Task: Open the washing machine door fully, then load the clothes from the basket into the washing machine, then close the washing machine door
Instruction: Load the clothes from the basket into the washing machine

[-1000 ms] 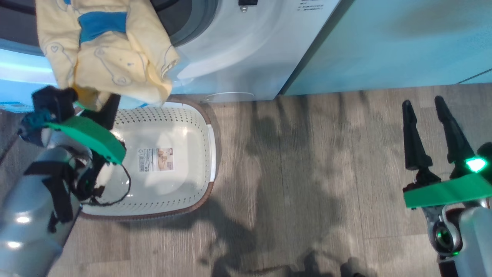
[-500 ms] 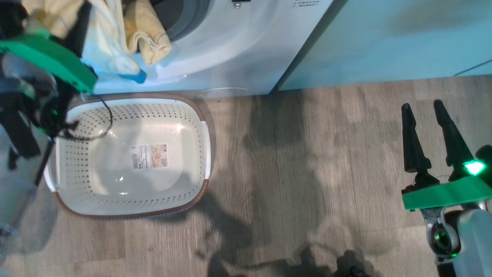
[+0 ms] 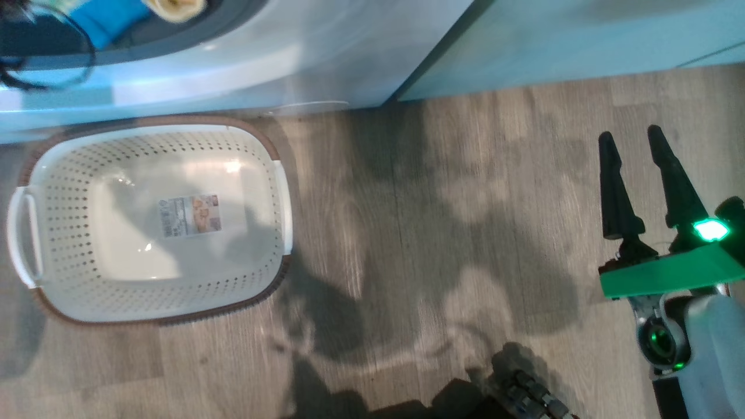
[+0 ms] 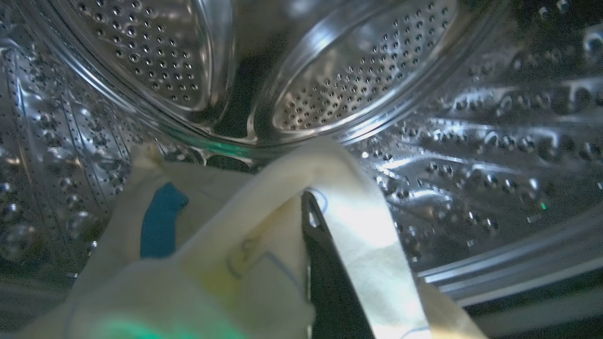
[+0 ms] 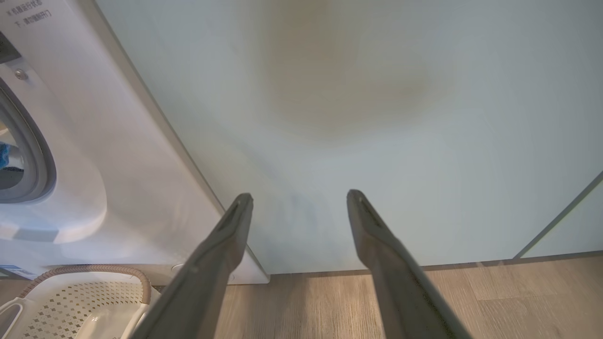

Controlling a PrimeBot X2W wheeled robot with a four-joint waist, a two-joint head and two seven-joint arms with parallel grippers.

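My left gripper (image 4: pixel 304 207) is inside the perforated steel drum (image 4: pixel 358 84) of the washing machine (image 3: pixel 326 52), shut on the clothes (image 4: pixel 245 245). The pale yellow fabric with thin blue lines drapes over its dark finger (image 4: pixel 325 268), and a blue patch (image 4: pixel 160 221) hangs at the left. In the head view a blue piece (image 3: pixel 107 17) and a cream fold (image 3: pixel 174 7) sit in the grey-ringed opening. The cream basket (image 3: pixel 278 174) stands on the floor before the machine, holding just its paper label (image 3: pixel 191 215). My right gripper (image 3: pixel 637 145) is open and far right. The door is out of view.
Pale mint green cabinets (image 3: pixel 582 41) run right of the machine, and my right gripper (image 5: pixel 299 197) points at them. Wood-look floor (image 3: pixel 436 233) lies between the basket and the right arm. A dark part of the robot's base (image 3: pixel 524 390) shows at the bottom edge.
The head camera has shifted. My left arm has carried the clothes up from above the basket into the machine's opening and left the head view. The right gripper has stayed open in place.
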